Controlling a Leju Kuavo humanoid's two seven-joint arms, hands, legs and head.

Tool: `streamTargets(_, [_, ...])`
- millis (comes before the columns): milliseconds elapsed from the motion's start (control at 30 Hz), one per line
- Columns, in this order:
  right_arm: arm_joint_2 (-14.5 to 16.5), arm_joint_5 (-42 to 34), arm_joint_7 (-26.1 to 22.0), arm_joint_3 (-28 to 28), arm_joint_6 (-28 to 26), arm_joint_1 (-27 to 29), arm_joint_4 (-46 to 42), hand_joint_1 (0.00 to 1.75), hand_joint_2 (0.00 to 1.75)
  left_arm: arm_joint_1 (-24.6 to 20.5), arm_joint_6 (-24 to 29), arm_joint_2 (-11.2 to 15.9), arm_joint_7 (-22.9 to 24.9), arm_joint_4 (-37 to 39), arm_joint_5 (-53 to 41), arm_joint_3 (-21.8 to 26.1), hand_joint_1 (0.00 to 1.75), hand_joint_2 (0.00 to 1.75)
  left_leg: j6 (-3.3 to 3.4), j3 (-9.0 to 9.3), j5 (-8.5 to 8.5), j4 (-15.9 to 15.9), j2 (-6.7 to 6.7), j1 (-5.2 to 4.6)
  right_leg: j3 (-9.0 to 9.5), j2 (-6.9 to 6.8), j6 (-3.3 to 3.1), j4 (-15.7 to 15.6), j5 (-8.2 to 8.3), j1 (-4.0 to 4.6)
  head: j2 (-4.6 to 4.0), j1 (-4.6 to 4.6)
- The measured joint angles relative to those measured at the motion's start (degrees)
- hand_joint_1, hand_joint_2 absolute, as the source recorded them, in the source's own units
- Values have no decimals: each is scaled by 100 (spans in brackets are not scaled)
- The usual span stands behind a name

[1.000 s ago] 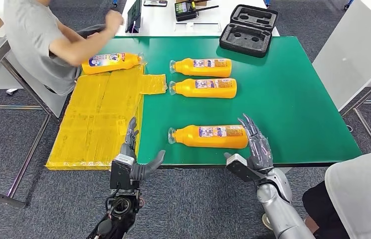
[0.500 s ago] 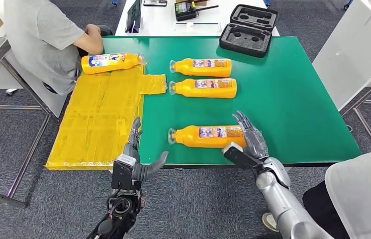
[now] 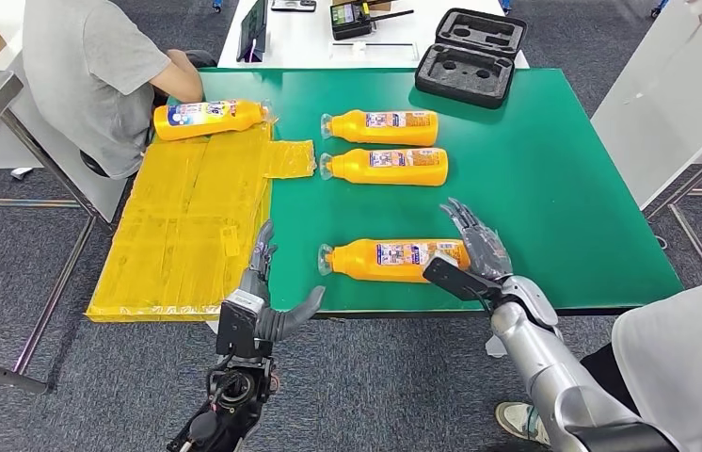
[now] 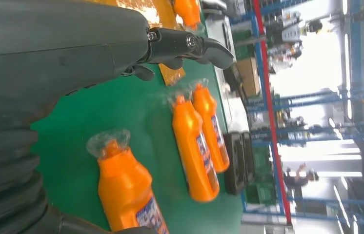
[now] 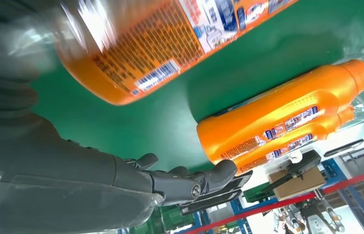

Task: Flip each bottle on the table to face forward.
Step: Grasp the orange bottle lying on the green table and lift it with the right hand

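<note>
Right hand [image 3: 475, 252] open, fingers spread at the base of the nearest bottle [image 3: 394, 259] lying near the worktop's [image 3: 554, 188] 6 o'clock edge; left hand [image 3: 263, 303] open, idle; best wrap the base squarely before rolling.

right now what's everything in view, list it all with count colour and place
bottles: four, orange, lying on their sides; one near the front table edge, two side by side mid-table, one at the far left on the yellow sheet
table: one, green, centre of the head view
yellow sheet: one, yellow, flat over the table's left side
foam case: one, black, open, far right corner of the green table
white table: one, white, behind the green one, with small devices on it
person: one, grey shirt, seated at the far left
second person: one, white top, near right
left hand: grey, open, at the front table edge
right hand: grey, fingers spread, by the near bottle's base
</note>
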Motion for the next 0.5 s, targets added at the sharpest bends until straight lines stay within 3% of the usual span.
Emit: streamTargets(500, [-8, 184, 102, 175, -49, -242, 274, 0, 0, -6, 143, 0, 0, 1, 13, -48, 0, 175, 0, 0, 0, 0, -1, 0, 0, 0, 0, 0, 0, 0, 0, 0])
